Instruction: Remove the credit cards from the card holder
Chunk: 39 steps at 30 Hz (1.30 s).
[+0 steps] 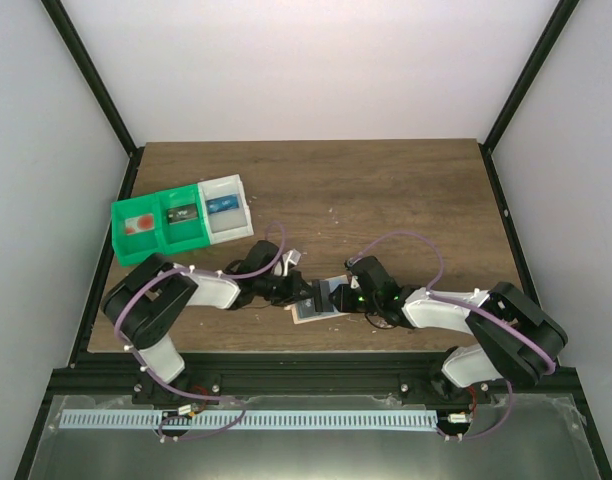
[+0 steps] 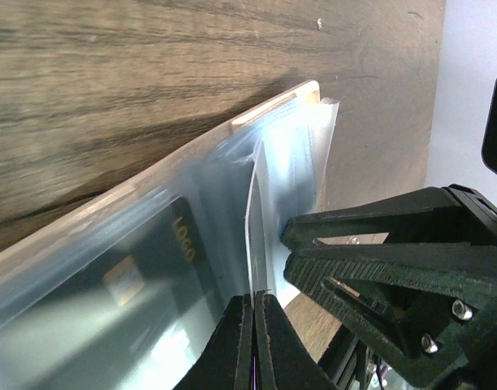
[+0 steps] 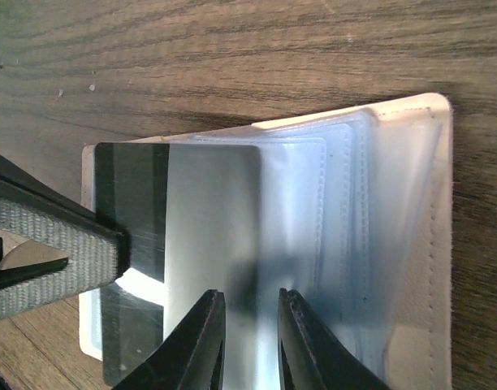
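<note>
table (image 1: 386, 190) | card holder (image 3: 427, 203) laid open at near edge between arms, long axis left-right | left gripper (image 2: 252, 305) clamped on its thin clear page, probably lifted to expose a slot | right gripper (image 3: 250, 296) jaws narrow, grip cannot be told, likely steadying | credit card (image 3: 131, 195) seen at holder's end, stripe up, long axis across holder

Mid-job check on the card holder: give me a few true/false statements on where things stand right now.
1. The card holder lies on the wooden table. True.
2. The left pincer is wide open. False: it is shut on a thin clear leaf of the holder.
3. A dark card printed "LOGO" sits inside the holder. True.
4. The green bin stands at the table's far right. False: far left.
5. The right pincer hovers over the bin. False: it is at the holder, fingers narrowly apart.
</note>
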Tool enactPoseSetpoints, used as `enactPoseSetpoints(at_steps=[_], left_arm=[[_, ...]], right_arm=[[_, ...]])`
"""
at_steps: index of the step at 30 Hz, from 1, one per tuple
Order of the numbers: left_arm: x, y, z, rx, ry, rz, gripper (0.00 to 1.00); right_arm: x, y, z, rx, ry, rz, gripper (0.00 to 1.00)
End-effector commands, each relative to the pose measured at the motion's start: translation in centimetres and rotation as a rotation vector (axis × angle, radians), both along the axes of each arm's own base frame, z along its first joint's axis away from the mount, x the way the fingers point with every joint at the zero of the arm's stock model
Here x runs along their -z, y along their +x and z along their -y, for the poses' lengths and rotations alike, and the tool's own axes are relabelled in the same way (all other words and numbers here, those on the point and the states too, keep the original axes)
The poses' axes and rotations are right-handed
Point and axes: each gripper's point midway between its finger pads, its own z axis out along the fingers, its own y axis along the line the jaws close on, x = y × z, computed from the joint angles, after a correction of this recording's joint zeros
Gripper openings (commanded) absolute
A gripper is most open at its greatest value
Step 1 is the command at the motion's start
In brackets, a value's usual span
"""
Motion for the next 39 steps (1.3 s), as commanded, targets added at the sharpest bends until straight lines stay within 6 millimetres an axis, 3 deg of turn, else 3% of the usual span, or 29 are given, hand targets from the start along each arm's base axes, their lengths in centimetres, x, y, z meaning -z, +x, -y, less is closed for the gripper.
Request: enactPoseSetpoints(at_steps=[1,8,13,17,22,26,28,32,39], left_arm=[[0.0,0.4,-1.8,-0.050,0.023,0.020,0.00],[-1.0,0.4,-3.7,-0.097,-0.017,0.022,0.00],[-2.8,0.9,-5.0,-0.136,-0.024,0.057,0.00],[-4.2,1.7,-5.8,-0.167,-0.025,0.086,0.00],[-5.9,2.3,-6.8,-0.191,-0.066,0.095,0.00],[-6.9,2.7,-7.6,-0.190,-0.093,0.097,0.00],[-7.5,2.7,-7.9,-0.187,-0.112,0.090,0.00],[-8.8,2.4,-7.8,-0.164,-0.158,0.081,0.00],[-11.6,1.6,-6.9,-0.102,-0.246,0.053,0.00]], right_arm=[[1.4,-0.6,1.2,0.015,-0.052,-0.033,0.21],[1.3,-0.3,1.3,0.018,-0.076,-0.023,0.21],[-0.5,0.5,0.6,-0.023,-0.072,0.030,0.22],[-3.7,1.2,-0.8,-0.108,-0.031,0.141,0.23],[-8.6,1.7,-1.8,-0.211,0.000,0.416,0.24],[-12.8,-2.0,-3.9,-0.429,0.074,0.796,0.24],[-14.9,-3.5,-3.9,-0.477,0.093,0.979,0.24],[-15.7,-4.1,-3.7,-0.544,0.038,1.140,0.29],[-15.4,-3.4,-5.3,-0.618,-0.074,1.261,0.33]])
